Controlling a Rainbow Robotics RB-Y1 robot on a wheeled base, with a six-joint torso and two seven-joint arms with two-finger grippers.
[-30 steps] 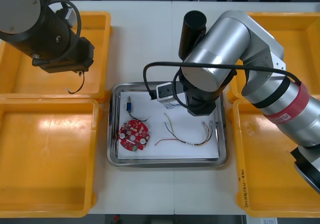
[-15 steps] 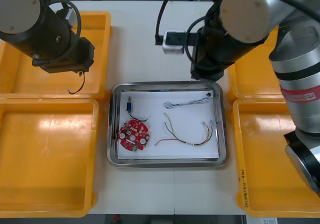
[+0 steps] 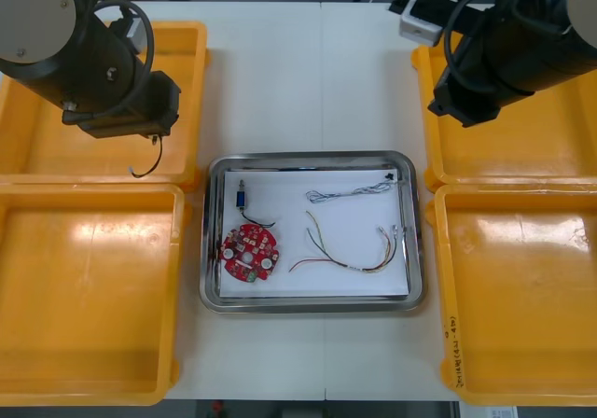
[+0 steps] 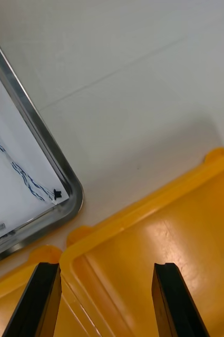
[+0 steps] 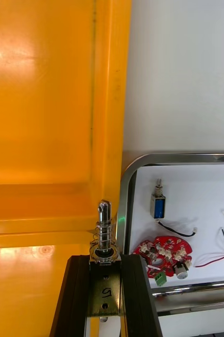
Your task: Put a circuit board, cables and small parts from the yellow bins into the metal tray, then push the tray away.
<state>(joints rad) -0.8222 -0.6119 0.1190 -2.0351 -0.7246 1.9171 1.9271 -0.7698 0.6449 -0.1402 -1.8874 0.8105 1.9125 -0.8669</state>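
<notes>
My left gripper (image 5: 105,260) hangs just left of the metal tray (image 5: 126,181), above the yellow bins (image 5: 48,105) on that side. Its fingers are pinched narrowly on a small metal part (image 5: 104,229), whose spring and pin stand up out of the grip. I hold it only by the base, so I judge it could pivot or slip if I swing hard toward the tray. It would then land on the tray's left rim or back in a bin.

A thin black lead (image 3: 143,164) dangles under that gripper, left of the tray. It could catch on the bin wall and tug the part loose.

Inside the tray's left half lie the small blue part (image 3: 242,197) and the circuit board (image 3: 249,252). If I release too low or too far in, I may knock them or set the part on top of the board.

The red and yellow cables (image 3: 350,250) and the twisted blue and white cable (image 3: 350,192) lie in the tray's right half.

My right gripper (image 4: 105,268) hovers off the tray's far right corner, over the right-hand bin (image 4: 159,253), fingers wide apart and holding nothing. If it comes back over the tray while my left arm crosses, the two could meet. A low finger could also rake the twisted cable out over the rim.
</notes>
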